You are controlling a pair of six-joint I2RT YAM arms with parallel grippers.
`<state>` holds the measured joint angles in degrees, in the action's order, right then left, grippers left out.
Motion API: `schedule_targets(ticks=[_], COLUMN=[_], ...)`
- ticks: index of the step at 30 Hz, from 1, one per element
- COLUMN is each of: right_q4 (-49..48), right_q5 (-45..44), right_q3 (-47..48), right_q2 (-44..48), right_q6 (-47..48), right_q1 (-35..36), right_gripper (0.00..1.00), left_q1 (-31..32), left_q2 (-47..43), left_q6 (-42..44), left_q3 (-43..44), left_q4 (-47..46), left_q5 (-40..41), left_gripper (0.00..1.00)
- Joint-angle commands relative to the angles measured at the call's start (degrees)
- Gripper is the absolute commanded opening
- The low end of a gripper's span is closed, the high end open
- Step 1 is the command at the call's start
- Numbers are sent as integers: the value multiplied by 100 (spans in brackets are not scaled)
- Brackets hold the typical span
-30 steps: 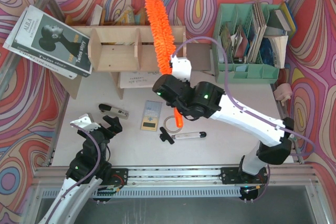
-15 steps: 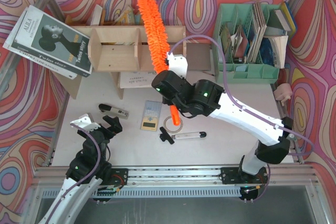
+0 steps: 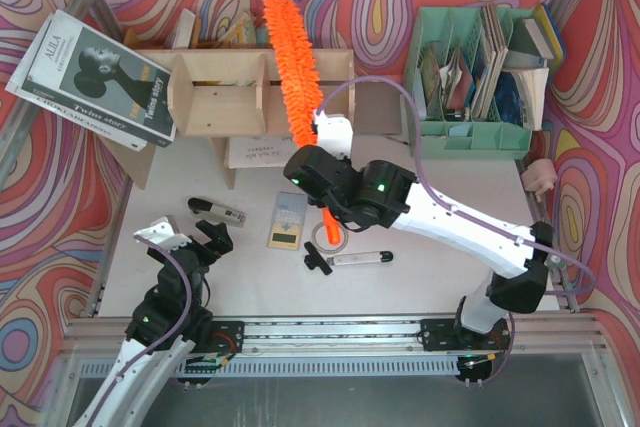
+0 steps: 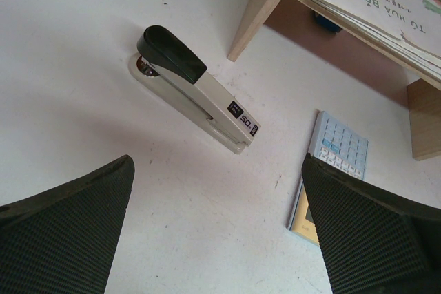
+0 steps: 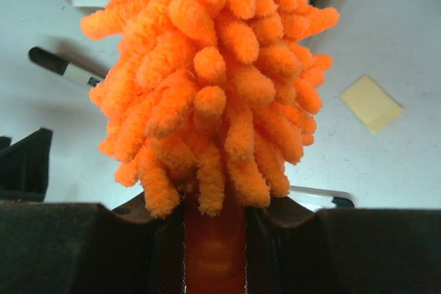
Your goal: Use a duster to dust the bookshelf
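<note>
duster (image 3: 292,57): one, orange and fluffy
bookshelf (image 3: 220,65): one, far left of the desk (image 3: 420,277), with three compartments
file organiser (image 3: 470,137): one, mint green, far right
magazine (image 3: 95,77): one, propped at the far left
stapler (image 3: 217,211): one, near left
calculator (image 3: 287,220): one, mid desk
pen-like tool (image 3: 350,259): one, near the middle
books in the organiser: several, too tightly packed to count
grippers: two, the left gripper (image 4: 217,170) and the right gripper (image 5: 215,218)

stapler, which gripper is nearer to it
Left. The left gripper sits open just on the near side of the stapler. The right gripper is farther off, to the stapler's right and toward the bookshelf, shut on the duster.
</note>
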<state>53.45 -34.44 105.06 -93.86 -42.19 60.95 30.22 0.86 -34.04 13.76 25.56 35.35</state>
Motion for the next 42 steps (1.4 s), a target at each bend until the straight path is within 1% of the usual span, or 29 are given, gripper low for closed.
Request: schedule_targets(ticks=[1,6,11,14,19,22,26,28,30,33,36,42], right_q4=[372,843,1006,852,100,-101,127,171,107,221,458,574], right_q5=[-903,-1243,-1435,-1412,-953,-771,-758,-645,-516,-649,-858,-1033], right_q3=[-211,-258,-245,-187,-188,-138,-38,-167,-413,-640,-683,-734], right_q2=[655,968,1156,1195,1161,1011,727,726,823,985,1128,1455], right_q6=[-590,-931,-1032,-882,-295,-127,-260,-329,-362,-511,-650,-713], right_q1=[-75,-125,-151,-153,-153,-153,-265,-420,-581,-671,-727,-751], right_gripper=[0,0,0,0,0,0,0,0,0,0,0,0], left_q1=[12,15,11,11,14,15,12,12,13,11,12,11], left_q2=[7,11,28,47,117,119,101,93,90,73,72,72], left_q6=[73,73,74,82,90,90,84,82,82,83,82,82], left_q3=[-101,-99,-103,-106,-101,-99,-101,-101,-101,-101,-106,-101], left_q4=[-95,-95,-106,-121,-156,-157,-150,-147,-134,-125,-128,-124], left_q5=[-25,-30,-29,-43,-45,-37,-37,-31,-32,-29,-43,-42], left_gripper=[98,98,98,98,98,98,98,98,98,98,98,98])
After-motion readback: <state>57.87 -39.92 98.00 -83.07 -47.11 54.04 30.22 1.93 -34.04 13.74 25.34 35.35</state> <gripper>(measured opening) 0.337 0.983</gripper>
